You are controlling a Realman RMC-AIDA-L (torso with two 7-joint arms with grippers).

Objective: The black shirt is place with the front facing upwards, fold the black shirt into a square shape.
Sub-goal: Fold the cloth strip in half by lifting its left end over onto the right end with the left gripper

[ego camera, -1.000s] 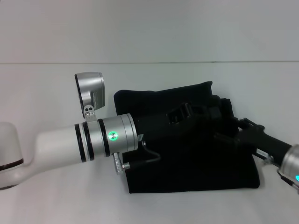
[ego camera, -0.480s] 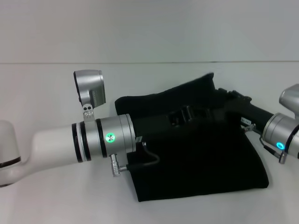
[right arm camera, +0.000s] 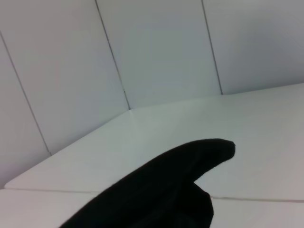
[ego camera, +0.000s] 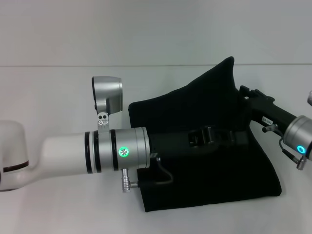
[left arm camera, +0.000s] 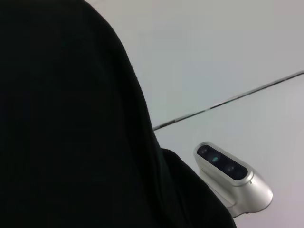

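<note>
The black shirt lies folded into a dark block on the white table; no print shows. Its far right corner stands up in a peak. At that raised edge is my right gripper, which is open, coming in from the right. My left arm stretches in from the left, low over the shirt's middle, and its black gripper blends into the fabric. Dark cloth fills much of the left wrist view. In the right wrist view the lifted fold rises from below.
The left arm's silver wrist camera stands up beside the shirt's left edge. The right arm's wrist camera shows in the left wrist view. A white wall with panel seams stands behind the table's far edge.
The right gripper has drawn back to the right and upward, and the shirt's far right corner has risen into a peak. The left arm has shifted a little to the right.
</note>
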